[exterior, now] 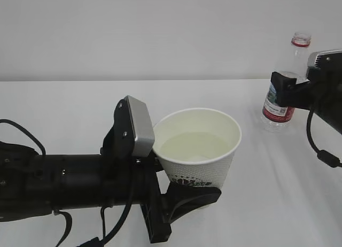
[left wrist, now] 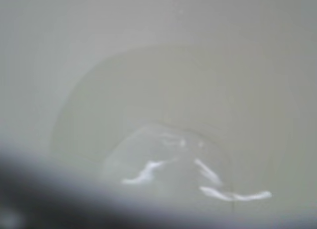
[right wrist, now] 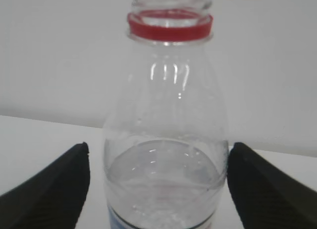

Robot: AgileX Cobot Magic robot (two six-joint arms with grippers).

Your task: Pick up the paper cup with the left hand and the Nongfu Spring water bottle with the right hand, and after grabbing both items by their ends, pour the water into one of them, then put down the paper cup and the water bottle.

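The white paper cup [exterior: 199, 151], with its black logo, is in the middle of the exterior view. My left gripper [exterior: 195, 185] is shut on its lower part, one black finger [exterior: 192, 196] lying across the front. Water [exterior: 193, 145] fills its bottom. The left wrist view looks down into the paper cup [left wrist: 208, 55] at the water [left wrist: 168, 164]. The Nongfu Spring water bottle [exterior: 277, 109] stands upright at the far right, uncapped. My right gripper [exterior: 279, 94] is open around it. Both fingers [right wrist: 54, 184] stand slightly off the bottle [right wrist: 166, 105], which holds some water [right wrist: 163, 184].
The white table [exterior: 278, 193] runs back to a plain white wall [exterior: 160, 28]. My left arm [exterior: 69, 183] lies across the front left with its grey plate [exterior: 140, 125] next to the cup's rim. Black cables [exterior: 320, 151] hang from the right arm.
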